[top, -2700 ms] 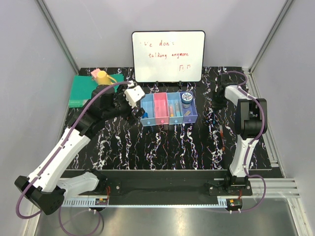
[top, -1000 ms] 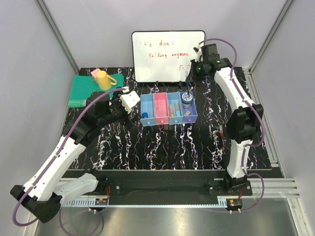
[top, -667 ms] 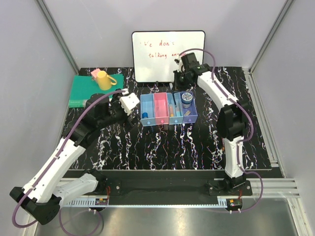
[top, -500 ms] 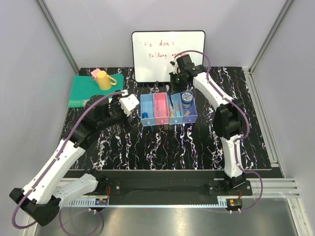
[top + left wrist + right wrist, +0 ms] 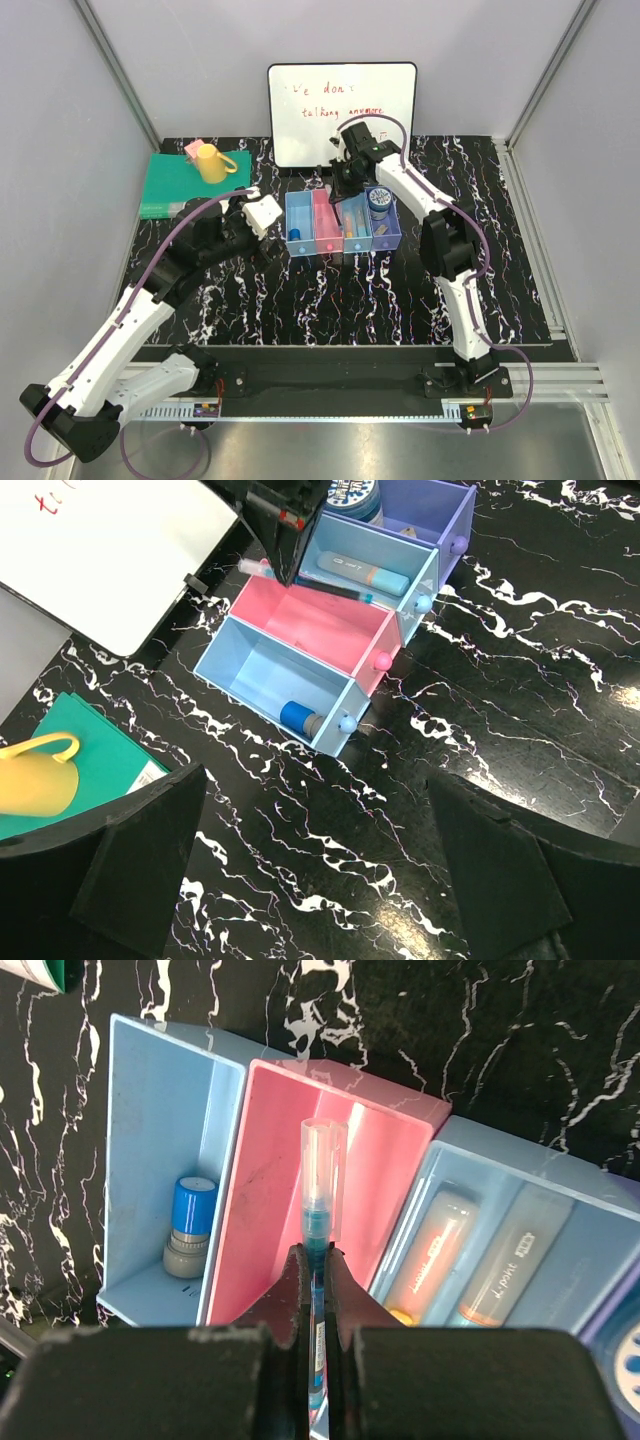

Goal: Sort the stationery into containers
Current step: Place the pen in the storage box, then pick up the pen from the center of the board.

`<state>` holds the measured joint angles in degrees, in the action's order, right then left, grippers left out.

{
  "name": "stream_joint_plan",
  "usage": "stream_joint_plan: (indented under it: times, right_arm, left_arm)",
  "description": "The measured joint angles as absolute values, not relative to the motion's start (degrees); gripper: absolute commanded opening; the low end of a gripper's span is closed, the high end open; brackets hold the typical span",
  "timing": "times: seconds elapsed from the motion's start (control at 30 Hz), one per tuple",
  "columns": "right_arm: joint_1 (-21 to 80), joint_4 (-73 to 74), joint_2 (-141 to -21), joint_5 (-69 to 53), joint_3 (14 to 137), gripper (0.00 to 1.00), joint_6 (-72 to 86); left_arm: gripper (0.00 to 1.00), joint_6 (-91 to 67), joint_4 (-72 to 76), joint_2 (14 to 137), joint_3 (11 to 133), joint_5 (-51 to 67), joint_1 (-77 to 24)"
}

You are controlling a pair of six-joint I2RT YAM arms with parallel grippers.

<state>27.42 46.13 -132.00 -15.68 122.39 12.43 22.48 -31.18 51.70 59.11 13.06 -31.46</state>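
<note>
The row of four joined bins (image 5: 298, 247) stands mid-table. My right gripper (image 5: 315, 1260) is shut on a thin blue pen (image 5: 322, 1185) with a clear cap and holds it over the pink bin (image 5: 270, 1190); in the top view it (image 5: 337, 187) hangs above the bins' far side. The left blue bin holds a blue-capped marker (image 5: 188, 1222). The second blue bin holds one orange-pink marker and one grey-blue one. The patterned roll (image 5: 379, 200) sits in the purple bin. My left gripper (image 5: 320, 880) is open and empty over bare table, left of and nearer than the bins (image 5: 270, 675).
A whiteboard (image 5: 340, 115) stands behind the bins. A yellow mug (image 5: 210, 162) sits on a green book (image 5: 165, 185) at the back left. The right arm stretches from the near right across the table's right half.
My right arm has swung from the back right leftward over the bins with the pen, ending above the pink bin. My left gripper has drawn back slightly from the bins.
</note>
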Motion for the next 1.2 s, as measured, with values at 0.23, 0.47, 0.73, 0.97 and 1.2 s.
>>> stream_joint_plan:
  times: [0.23, 0.47, 0.73, 0.97, 1.2]
  right_arm:
    - [28.9, 45.6, -133.4, -15.7, 122.4, 0.06, 12.4]
    - [29.5, 44.9, -133.7, -15.7, 122.4, 0.24, 11.8]
    - [29.5, 44.8, -133.7, -15.7, 122.3, 0.25, 11.3]
    - [29.5, 44.8, -133.5, -14.8, 122.2, 0.24, 10.1]
    - [29.0, 44.7, -123.2, -8.5, 114.6, 0.39, 8.1]
  left_arm:
    - [0.99, 22.5, -30.2, 51.7, 59.1, 13.1, -31.5]
    - [0.99, 22.5, -30.0, 51.7, 59.1, 13.1, -31.5]
    - [0.99, 22.5, -30.0, 51.7, 59.1, 13.1, -31.5]
    - [0.99, 22.5, -30.0, 51.7, 59.1, 13.1, -31.5]
    - [0.99, 23.0, -30.0, 51.7, 59.1, 13.1, -31.5]
